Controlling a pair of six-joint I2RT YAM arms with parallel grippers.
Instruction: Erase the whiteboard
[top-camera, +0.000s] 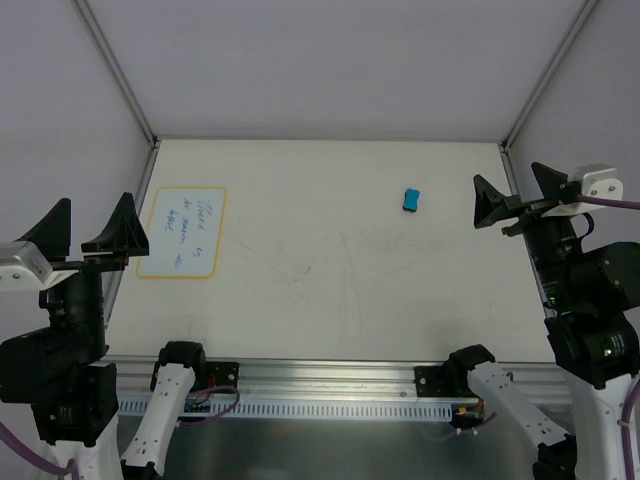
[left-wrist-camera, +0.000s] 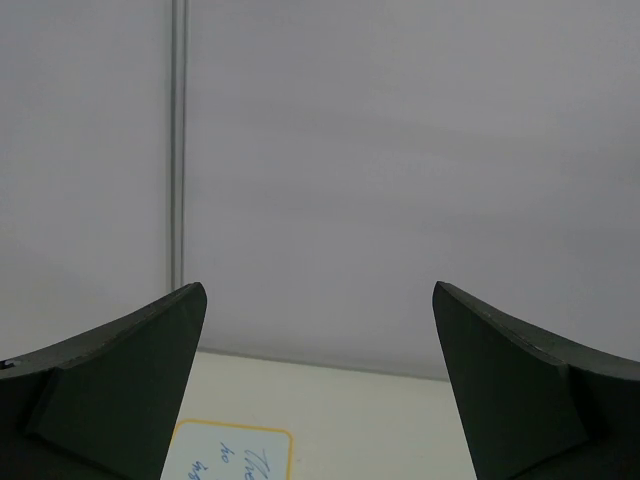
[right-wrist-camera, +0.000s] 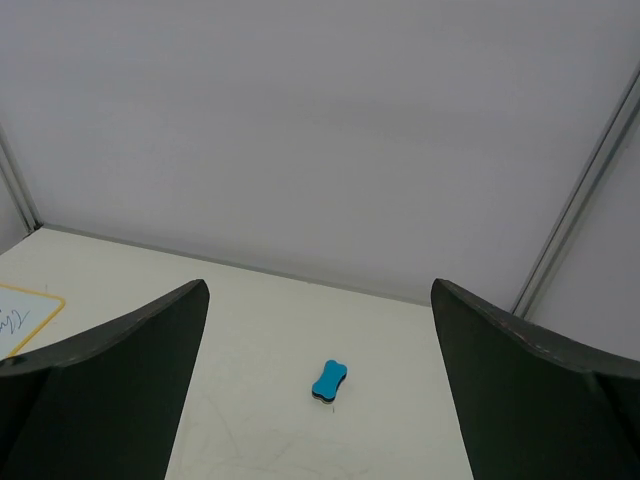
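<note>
The whiteboard (top-camera: 183, 232) lies flat at the far left of the worktop (top-camera: 320, 330), close to the side wall, with blue handwriting across it, so nothing is wiped yet. My left jaws hang spread wide and empty high above the worktop on the left, not touching the board. The blue eraser (top-camera: 411, 200) sits well apart, over on the right half. My right jaws are also spread and empty, high above the worktop and well clear of the eraser.

I see three likely ways for this to go wrong:

- **The pick-up:** the eraser is small and low. If my right jaws close off-centre or too high, I expect it to squirt out or tip.
- **The wiping:** the board looks loose on a smooth worktop. Wiping pressure would probably shove it toward the wall or turn it instead of cleaning it, unless my left jaws pin it down.
- **The crossing:** carrying the eraser over brings both arms to the same corner, where they could knock together.

Faint scribbles also mark the worktop itself, and rubbing those would accomplish nothing.
</note>
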